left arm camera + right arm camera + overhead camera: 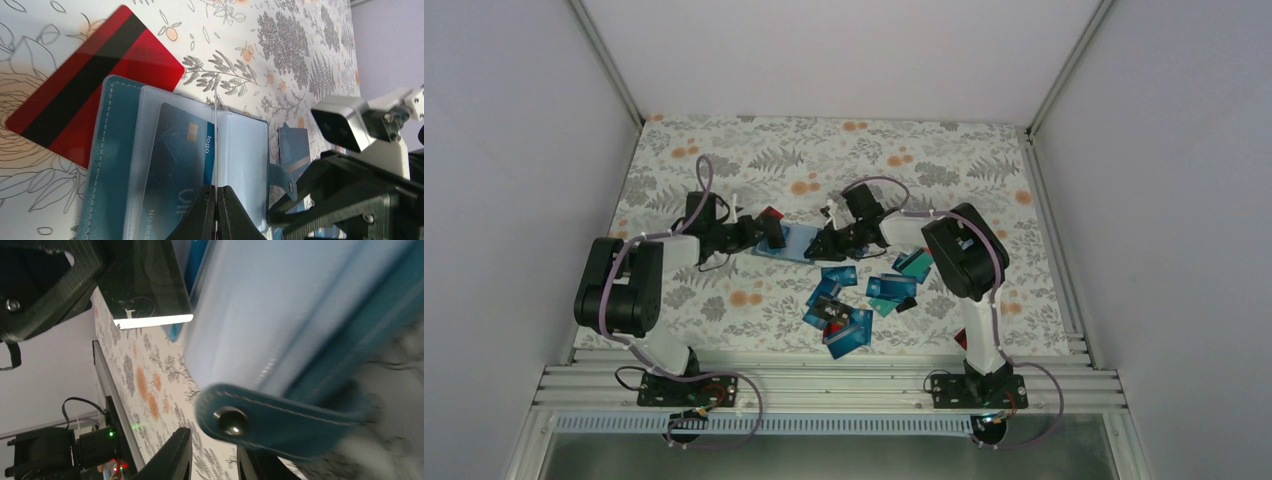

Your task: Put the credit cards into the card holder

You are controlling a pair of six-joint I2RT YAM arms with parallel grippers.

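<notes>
Left gripper (216,196) was clamped tight on a dark card above the open card holder (107,150), mid-table against a red card (95,80); right gripper (212,452) sat parted at its snap strap (280,417), loose credit cards (854,300) nearer

In the left wrist view, the bottom edge cut off the card holder (107,165) and the left fingers (199,220) at 6 o'clock. The dark card (215,140) pinched between them showed only as a thin edge-on line. The red card (95,65) had its 4 o'clock corner hidden under the holder. The blue card (175,165) showed dimly through frosted plastic, its print cut short. In the right wrist view, the holder and its strap (280,420) were blurred, and only the tips of the right fingers (172,460) showed at 6 o'clock. From above, the print on the loose cards (848,337) was too small to read.
</notes>
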